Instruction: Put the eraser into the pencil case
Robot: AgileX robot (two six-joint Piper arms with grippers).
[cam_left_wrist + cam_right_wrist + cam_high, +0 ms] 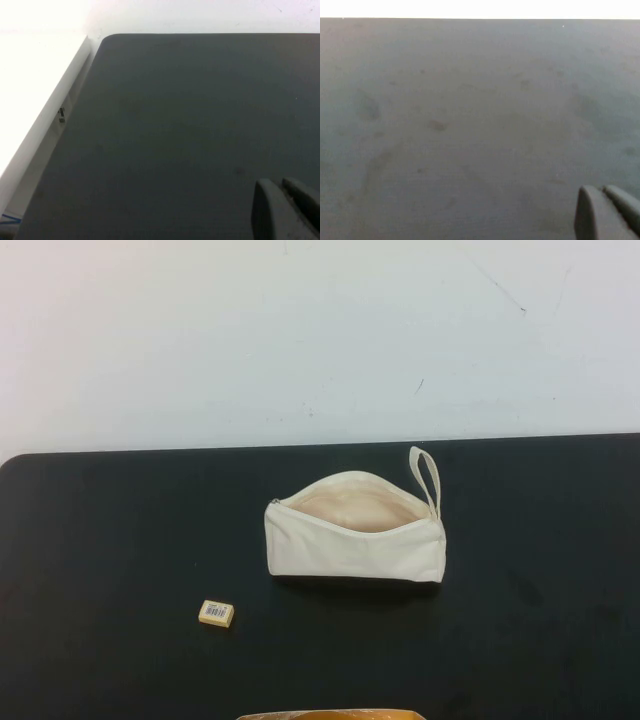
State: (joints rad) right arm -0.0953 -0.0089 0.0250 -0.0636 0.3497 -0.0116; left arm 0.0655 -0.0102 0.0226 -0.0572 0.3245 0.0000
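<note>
The eraser, a tiny cream-yellow block with a barcode label, lies on the black table at front left of centre. The pencil case, a cream-white pouch, lies at the table's middle with its zip open, pale lining showing and its loop strap at the far right end. Neither arm shows in the high view. My left gripper hangs over bare black table, fingers together and empty. My right gripper is also over bare table, fingers together and empty. Neither wrist view shows the eraser or the pouch.
A white wall rises behind the table's far edge. A white ledge runs beside the table's rounded corner in the left wrist view. An orange-yellow object pokes in at the high view's bottom edge.
</note>
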